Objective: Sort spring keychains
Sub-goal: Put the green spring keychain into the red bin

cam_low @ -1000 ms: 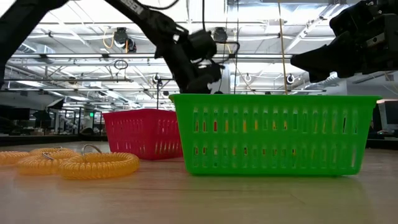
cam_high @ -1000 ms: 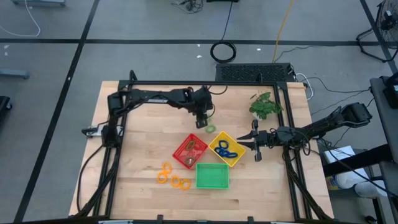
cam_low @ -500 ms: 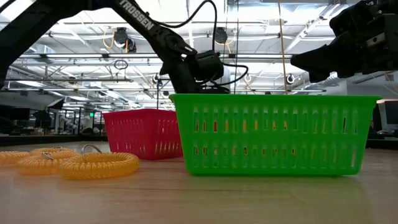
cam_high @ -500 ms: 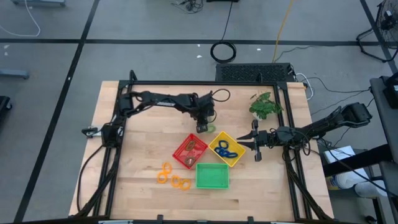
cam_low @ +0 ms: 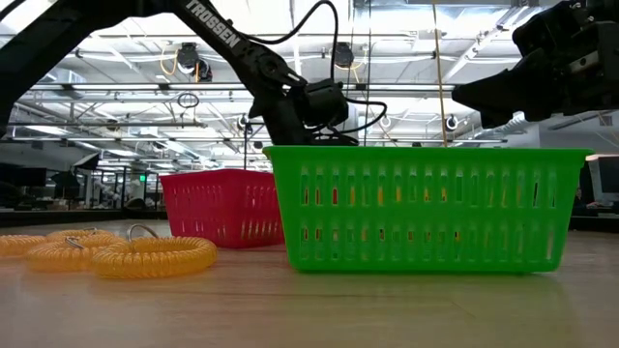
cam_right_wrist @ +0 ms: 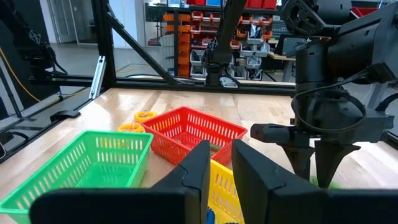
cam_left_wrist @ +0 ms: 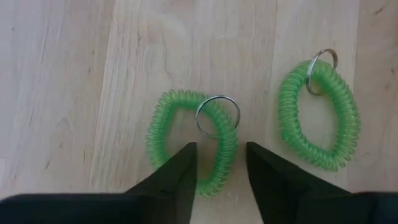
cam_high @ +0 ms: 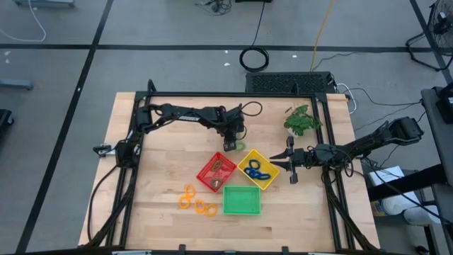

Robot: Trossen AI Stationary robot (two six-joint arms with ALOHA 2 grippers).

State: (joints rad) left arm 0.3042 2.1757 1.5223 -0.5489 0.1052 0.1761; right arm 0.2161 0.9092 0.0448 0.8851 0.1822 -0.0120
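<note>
Green spring keychain [cam_left_wrist: 191, 140] sitting between left gripper [cam_left_wrist: 219, 163] fingers, half open, holding nothing; risk: pads slipping off thin coil, nudging neighbour keychain [cam_left_wrist: 319, 116].

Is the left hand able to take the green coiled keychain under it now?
Probably yes: the open left hand straddles the green coiled plastic keychain, nothing between.

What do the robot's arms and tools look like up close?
Both arms are dark, nearly black, built from slim jointed segments. The left arm carries white lettering and a looping black cable. Each tool ends in two dark, tapered fingers, like a beak. The right tool looks the same.
</note>
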